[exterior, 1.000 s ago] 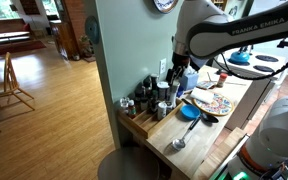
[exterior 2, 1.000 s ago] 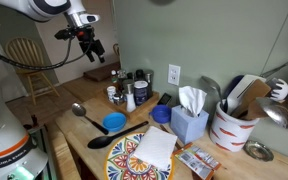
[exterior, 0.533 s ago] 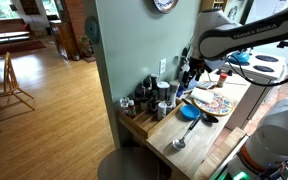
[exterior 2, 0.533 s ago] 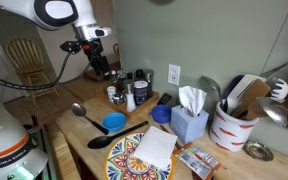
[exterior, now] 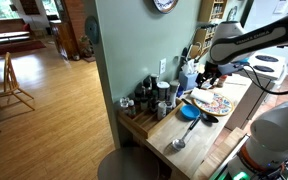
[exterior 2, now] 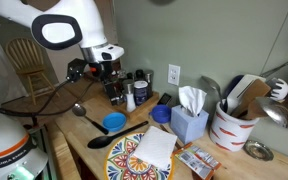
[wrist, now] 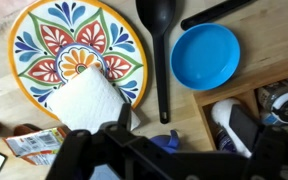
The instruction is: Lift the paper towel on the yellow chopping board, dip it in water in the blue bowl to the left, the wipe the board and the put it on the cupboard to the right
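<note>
White paper towel (wrist: 90, 100) lying flat on the yellow chopping board (wrist: 36, 62), toward the lower edge of the wrist view: a squarish, smooth sheet with a faint quilted texture, one corner reaching past the rim. In an exterior view, the towel (exterior 2: 156, 148) a pale sheet set askew across the far right part of the board (exterior 2: 122, 160). Round board, yellow-orange rim, face crowded with blue, red and green petal patterns. Just beside it a black ladle (wrist: 160, 45), and beyond that the blue bowl (wrist: 206, 55), shallow and bright, apart from the board; impossible to tell about water inside. Steel spoon (exterior 2: 80, 112) on the wooden counter (exterior 2: 81, 137) near the bowl. Gripper (exterior 2: 106, 76) up in the air near the dark jars (exterior 2: 124, 92) at the back, well apart from the towel, jaws spread wide, holding nothing.
</note>
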`<action>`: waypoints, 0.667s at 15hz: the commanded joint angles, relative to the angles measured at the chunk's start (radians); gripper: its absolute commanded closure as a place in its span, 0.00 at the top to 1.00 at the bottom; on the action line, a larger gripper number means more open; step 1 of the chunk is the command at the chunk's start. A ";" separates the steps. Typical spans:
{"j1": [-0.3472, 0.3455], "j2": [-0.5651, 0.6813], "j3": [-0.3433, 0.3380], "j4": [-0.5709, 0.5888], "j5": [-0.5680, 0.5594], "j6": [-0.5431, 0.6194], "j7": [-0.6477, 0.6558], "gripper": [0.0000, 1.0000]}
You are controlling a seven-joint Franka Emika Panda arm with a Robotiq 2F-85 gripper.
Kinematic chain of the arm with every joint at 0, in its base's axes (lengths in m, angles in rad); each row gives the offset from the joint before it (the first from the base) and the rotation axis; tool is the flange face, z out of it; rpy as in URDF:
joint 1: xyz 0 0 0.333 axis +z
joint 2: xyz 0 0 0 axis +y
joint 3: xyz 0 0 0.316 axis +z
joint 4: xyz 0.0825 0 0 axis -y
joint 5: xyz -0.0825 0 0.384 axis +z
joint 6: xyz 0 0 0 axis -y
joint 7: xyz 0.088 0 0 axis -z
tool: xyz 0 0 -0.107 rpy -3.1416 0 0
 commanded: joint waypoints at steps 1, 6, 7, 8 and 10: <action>-0.063 0.136 0.007 0.003 -0.019 0.115 0.080 1.00; -0.126 0.291 -0.002 0.002 -0.039 0.270 0.163 1.00; -0.128 0.313 -0.010 0.004 -0.028 0.302 0.163 1.00; -0.109 0.256 -0.002 0.002 -0.015 0.239 0.133 1.00; -0.111 0.280 -0.005 0.008 -0.016 0.252 0.134 1.00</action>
